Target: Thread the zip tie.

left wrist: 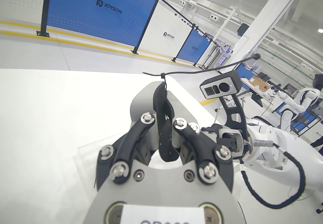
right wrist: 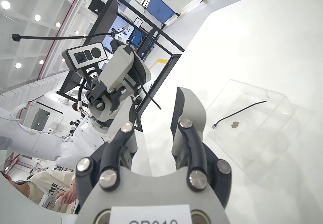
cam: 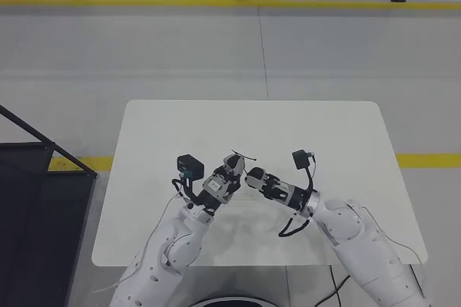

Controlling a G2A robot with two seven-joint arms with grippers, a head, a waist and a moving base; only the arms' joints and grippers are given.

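Left claw [left wrist: 163, 94] clenched on the zip tie [left wrist: 163, 75], raised off the surface [cam: 323, 138]. Strap rises out of the grip to a small block just above the fingertips. A long strand runs crosswise there and ends in a head well out toward the right claw's side. A short tail sticks out at the left claw's other end.

Right claw [right wrist: 156, 111] released, nothing in it. It sits just beside the left claw, tips toward it, apart from the tie.

Clear tray [right wrist: 272, 109] on the surface near the right claw. A second tie [right wrist: 239, 113] lies flat in it, with a brown bit [right wrist: 235, 124] just beside.
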